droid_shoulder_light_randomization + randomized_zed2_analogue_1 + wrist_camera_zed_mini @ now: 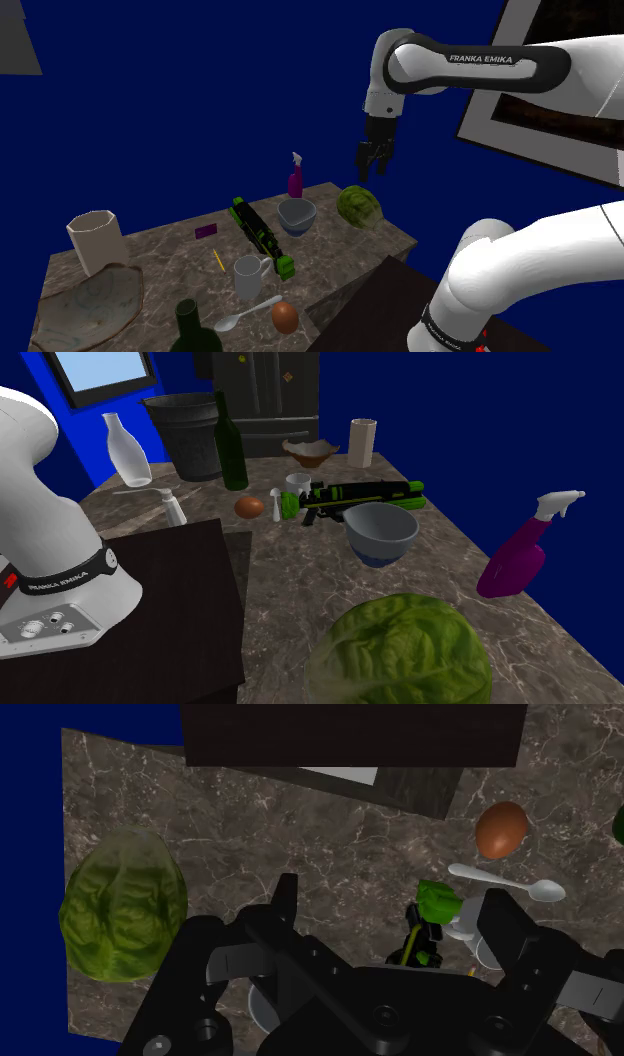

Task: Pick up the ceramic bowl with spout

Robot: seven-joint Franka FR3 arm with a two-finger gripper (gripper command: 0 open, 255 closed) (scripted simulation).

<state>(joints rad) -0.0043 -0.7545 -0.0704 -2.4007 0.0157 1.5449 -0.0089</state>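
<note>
A shallow brown-rimmed bowl (90,300) with an uneven rim drawn out to one side lies at the near left corner of the marble table (335,255) in the shoulder view. It sits at the far end (310,449) in the second exterior view. A round grey-blue bowl (297,215) (381,532) stands mid-table beside a cabbage (360,205). My black gripper (373,168) hangs open high above the table, over the cabbage and the grey bowl, holding nothing. In the wrist view its fingers (395,919) stand apart and cover most of the grey bowl.
A green-black tool (360,495), white mug (250,275), spoon (505,882) and egg (500,829) lie between the bowls. A purple spray bottle (520,557), beige cup (95,240), dark wine bottle (230,442), dark bucket (185,432) and pale bottle (125,450) stand around. The dark stand (150,612) borders the table.
</note>
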